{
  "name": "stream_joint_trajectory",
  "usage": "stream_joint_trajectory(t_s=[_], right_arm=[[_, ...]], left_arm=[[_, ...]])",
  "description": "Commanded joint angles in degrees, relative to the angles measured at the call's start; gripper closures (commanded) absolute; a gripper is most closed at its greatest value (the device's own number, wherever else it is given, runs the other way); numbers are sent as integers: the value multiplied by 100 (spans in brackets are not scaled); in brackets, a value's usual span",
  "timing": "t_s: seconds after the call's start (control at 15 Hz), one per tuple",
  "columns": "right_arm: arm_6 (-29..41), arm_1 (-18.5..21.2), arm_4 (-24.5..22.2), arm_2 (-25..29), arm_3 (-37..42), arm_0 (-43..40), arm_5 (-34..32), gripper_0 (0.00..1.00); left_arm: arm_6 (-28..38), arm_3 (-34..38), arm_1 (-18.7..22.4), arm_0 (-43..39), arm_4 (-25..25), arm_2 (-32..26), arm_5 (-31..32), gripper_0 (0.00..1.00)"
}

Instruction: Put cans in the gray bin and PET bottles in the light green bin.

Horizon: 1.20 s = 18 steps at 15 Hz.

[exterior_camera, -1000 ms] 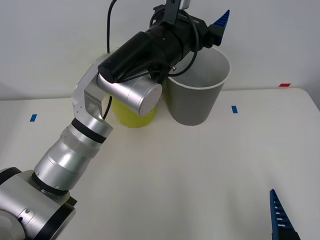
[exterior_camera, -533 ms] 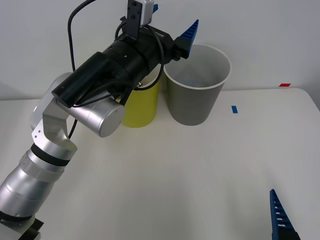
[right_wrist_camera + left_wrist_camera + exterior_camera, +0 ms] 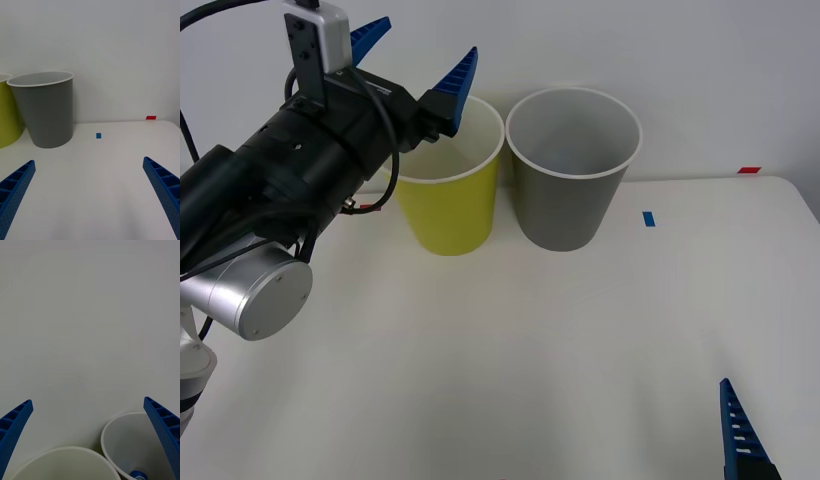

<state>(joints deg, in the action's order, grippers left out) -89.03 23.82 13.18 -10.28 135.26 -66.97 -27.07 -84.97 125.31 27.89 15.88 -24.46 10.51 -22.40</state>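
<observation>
Swung left off the gray bin (image 3: 570, 190), left hand (image 3: 415, 55) hovers spread above the light green bin's (image 3: 450, 215) rim; right hand (image 3: 90, 195) spread.

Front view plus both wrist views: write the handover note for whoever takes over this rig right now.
Left gripper: open, holding nothing, raised above the far left rim of the light green bin.
Right gripper: open, parked well above the table at the near right.
The gray bin stands upright beside the green one.
Done, apparently: a blue object, likely the can, lies at the bottom of one bin.
Left: confirm that bin is the gray one, then park the left arm.
</observation>
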Motion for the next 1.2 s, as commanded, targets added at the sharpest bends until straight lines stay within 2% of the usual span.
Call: stream_joint_trajectory(t_s=[0.07,0.27,0.53,0.93,1.2], right_arm=[[0,0,0,0,0,0,0,0],[0,0,0,0,0,0,0,0],[0,0,0,0,0,0,0,0],[0,0,0,0,0,0,0,0],[0,0,0,0,0,0,0,0]], left_arm=[[-46,205,155,-797,-6,-391,430,0],[-81,328,260,-1676,-6,-884,1071,0],[-37,697,234,-2801,-15,-1455,1572,0],[-11,679,111,-4260,-15,-1437,2803,0],[-20,679,-21,-5349,-15,-1182,3831,0]])
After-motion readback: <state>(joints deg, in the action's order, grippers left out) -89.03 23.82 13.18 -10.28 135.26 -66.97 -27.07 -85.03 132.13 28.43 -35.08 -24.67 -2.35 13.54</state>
